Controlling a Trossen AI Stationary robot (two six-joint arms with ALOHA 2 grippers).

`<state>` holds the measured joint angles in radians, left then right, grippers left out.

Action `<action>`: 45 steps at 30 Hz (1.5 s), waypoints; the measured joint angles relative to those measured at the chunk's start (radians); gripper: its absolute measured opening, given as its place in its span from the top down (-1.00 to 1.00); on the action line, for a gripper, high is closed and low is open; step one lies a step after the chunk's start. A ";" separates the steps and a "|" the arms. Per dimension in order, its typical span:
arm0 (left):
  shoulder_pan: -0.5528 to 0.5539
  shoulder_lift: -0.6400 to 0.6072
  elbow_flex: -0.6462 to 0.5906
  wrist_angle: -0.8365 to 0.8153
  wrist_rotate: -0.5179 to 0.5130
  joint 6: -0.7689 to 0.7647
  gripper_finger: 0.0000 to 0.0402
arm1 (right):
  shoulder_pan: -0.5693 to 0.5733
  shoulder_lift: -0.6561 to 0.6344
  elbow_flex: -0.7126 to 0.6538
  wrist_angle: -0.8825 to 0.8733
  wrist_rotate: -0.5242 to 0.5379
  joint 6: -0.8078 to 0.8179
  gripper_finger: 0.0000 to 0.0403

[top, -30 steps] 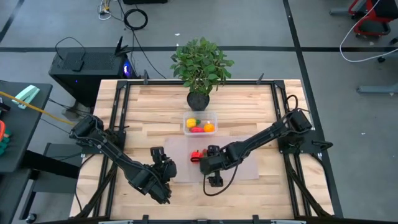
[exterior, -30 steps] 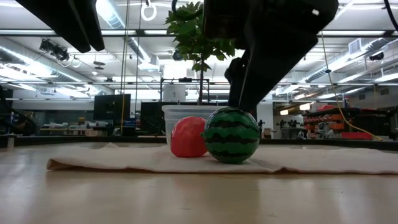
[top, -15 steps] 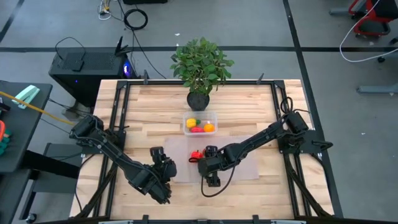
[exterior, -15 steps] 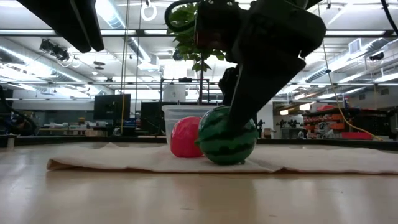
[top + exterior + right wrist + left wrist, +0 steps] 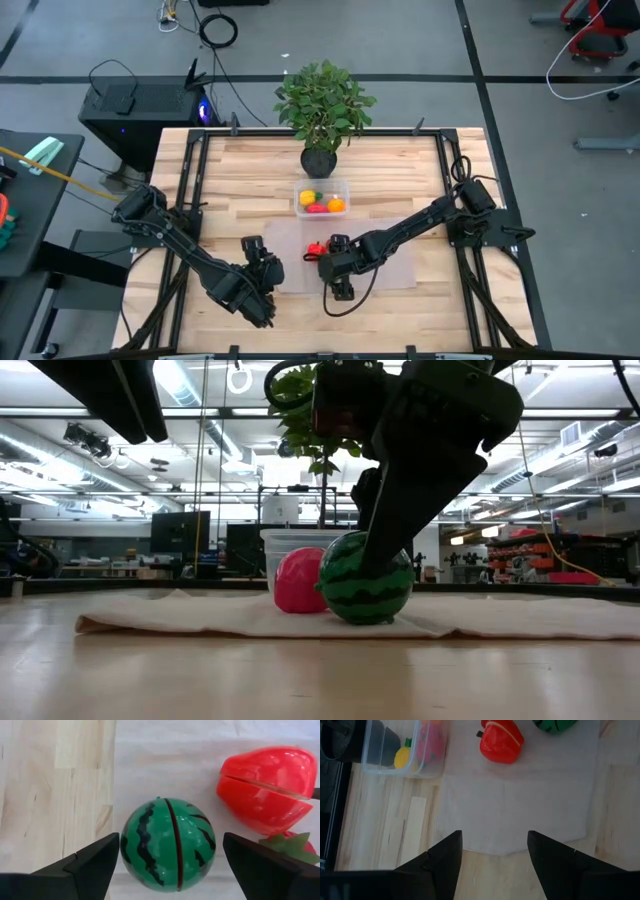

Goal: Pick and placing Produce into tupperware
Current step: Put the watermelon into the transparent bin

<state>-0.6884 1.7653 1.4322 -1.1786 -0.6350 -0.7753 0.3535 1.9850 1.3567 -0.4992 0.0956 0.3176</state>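
Right gripper point(image 5: 170, 857) is down over the toy watermelon point(image 5: 168, 844), jaws wide open, one finger on each side of it, not clamped; in the low view the right arm reaches down onto the top of the watermelon point(image 5: 366, 577), which sits on the translucent mat point(image 5: 500, 618). Smooth red piece lies just beside the watermelon on the same mat, looks to be touching it in the low view point(image 5: 300, 581). Tupperware point(image 5: 321, 198) stands on the bench point(image 5: 400, 165) between the mat and the potted plant point(image 5: 322, 108), holding yellow, red and orange pieces; left wrist view shows a yellow piece point(image 5: 402, 757) inside against the wall. Left gripper point(image 5: 492, 852) waits at the near-left part of the bench, jaws part open with nothing between them, pointed toward the mat edge. In the high view the left gripper point(image 5: 262, 262) is well apart from the watermelon.
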 joint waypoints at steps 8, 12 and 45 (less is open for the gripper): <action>0.000 0.000 0.000 0.000 0.000 0.000 -0.15 | 0.000 -0.001 0.000 0.000 0.000 0.001 -0.61; 0.000 0.000 0.000 0.000 0.000 0.000 -0.15 | 0.000 -0.002 0.000 0.002 0.000 0.002 -0.52; 0.000 0.000 0.000 0.000 0.000 -0.027 -0.15 | -0.023 -0.044 0.367 -0.298 0.178 -0.227 -0.46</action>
<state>-0.6885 1.7657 1.4322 -1.1782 -0.6350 -0.8021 0.3303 1.9411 1.7242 -0.7968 0.2733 0.0906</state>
